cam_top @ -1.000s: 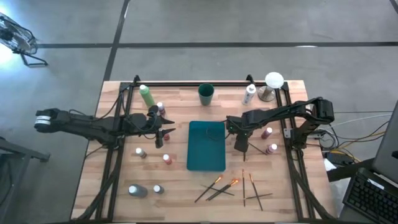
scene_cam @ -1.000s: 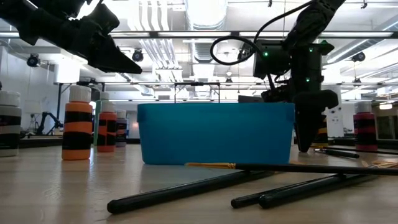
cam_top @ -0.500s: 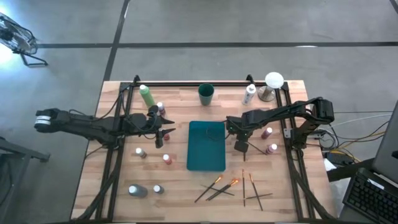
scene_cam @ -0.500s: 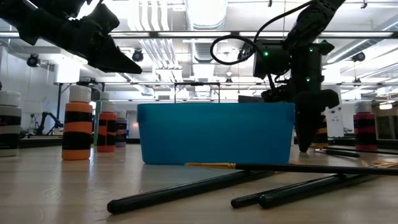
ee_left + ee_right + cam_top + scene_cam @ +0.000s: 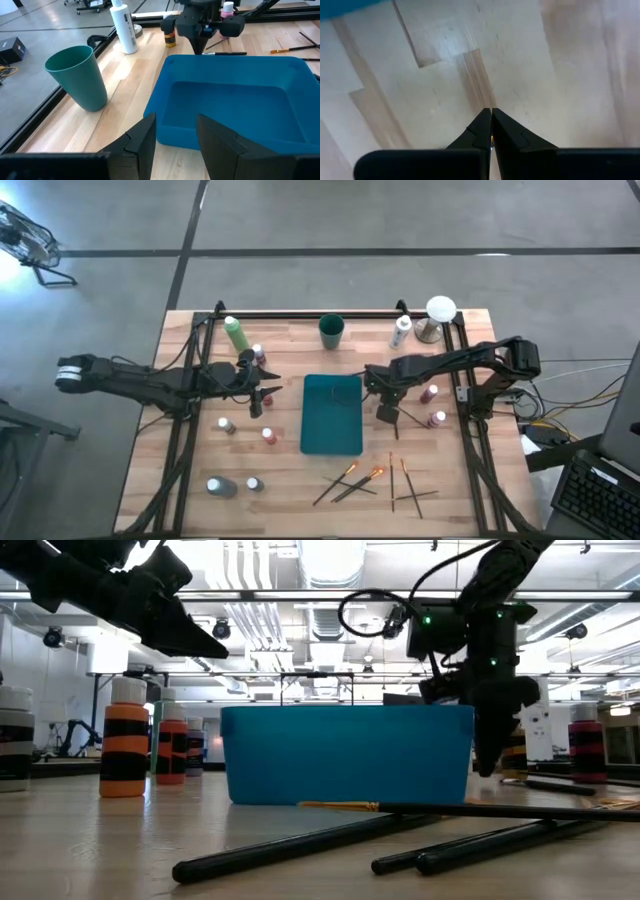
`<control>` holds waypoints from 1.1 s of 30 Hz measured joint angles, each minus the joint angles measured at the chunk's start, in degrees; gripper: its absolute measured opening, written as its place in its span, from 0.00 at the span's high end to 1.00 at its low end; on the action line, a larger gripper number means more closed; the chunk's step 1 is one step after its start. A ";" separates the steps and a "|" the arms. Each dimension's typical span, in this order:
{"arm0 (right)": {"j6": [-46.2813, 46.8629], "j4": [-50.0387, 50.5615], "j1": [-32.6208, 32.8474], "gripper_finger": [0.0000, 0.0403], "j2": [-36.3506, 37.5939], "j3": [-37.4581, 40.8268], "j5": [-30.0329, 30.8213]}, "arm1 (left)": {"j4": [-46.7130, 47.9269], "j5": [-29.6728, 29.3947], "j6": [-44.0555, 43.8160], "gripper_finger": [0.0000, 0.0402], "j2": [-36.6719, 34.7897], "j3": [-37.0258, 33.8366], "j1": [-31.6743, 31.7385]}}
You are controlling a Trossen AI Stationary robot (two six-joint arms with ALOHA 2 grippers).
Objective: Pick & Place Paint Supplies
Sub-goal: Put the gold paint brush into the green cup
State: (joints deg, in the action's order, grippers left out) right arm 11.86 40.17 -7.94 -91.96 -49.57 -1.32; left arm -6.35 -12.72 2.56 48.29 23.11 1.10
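My right gripper (image 5: 387, 416) points straight down just right of the teal tray (image 5: 331, 415), shut, tips close above the table (image 5: 487, 772). A thin dark brush (image 5: 410, 421) runs from its tips toward the right edge. My left gripper (image 5: 268, 392) hangs open left of the tray with nothing between its fingers (image 5: 176, 117). Small white-capped paint bottles stand left of the tray (image 5: 226, 424) (image 5: 269, 435) and right of it (image 5: 429, 393) (image 5: 438, 419). A light-green bottle (image 5: 236, 333) stands at the far left. More brushes (image 5: 350, 477) lie near the front edge. My right gripper comes from above, fingers pointing down, shut at one end of the brush. A sliver of orange (image 5: 491, 139) shows between the fingertips; the gripper hides the rest of the contact. The brush slants down from the tips (image 5: 545, 785), its other end on the table.
A green cup (image 5: 332, 331), a white bottle (image 5: 401, 330) and a white-domed object on a stand (image 5: 440, 310) stand along the far edge. Two more bottles (image 5: 220, 486) (image 5: 253, 483) stand near the front left. Black frame rails run along both sides of the table.
My right gripper has shut next to the tray and stayed where it was; its tips now stand a little higher above the table.
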 joint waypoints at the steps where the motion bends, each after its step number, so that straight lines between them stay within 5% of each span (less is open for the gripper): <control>1: 0.02 0.48 0.00 0.98 0.42 -0.30 0.02 | -0.02 0.01 0.01 0.64 0.00 0.00 0.00; 20: -6.13 13.26 -1.60 0.98 3.43 -23.61 5.23 | 0.27 0.01 0.01 0.64 0.00 0.00 0.00; 33: -20.31 -8.87 -7.08 0.98 3.45 -37.74 7.06 | 0.42 0.00 0.01 0.64 0.00 0.00 0.00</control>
State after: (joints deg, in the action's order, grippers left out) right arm -8.44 31.30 -15.02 -88.51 -87.31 5.74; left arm -5.93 -12.72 2.57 48.29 23.11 1.10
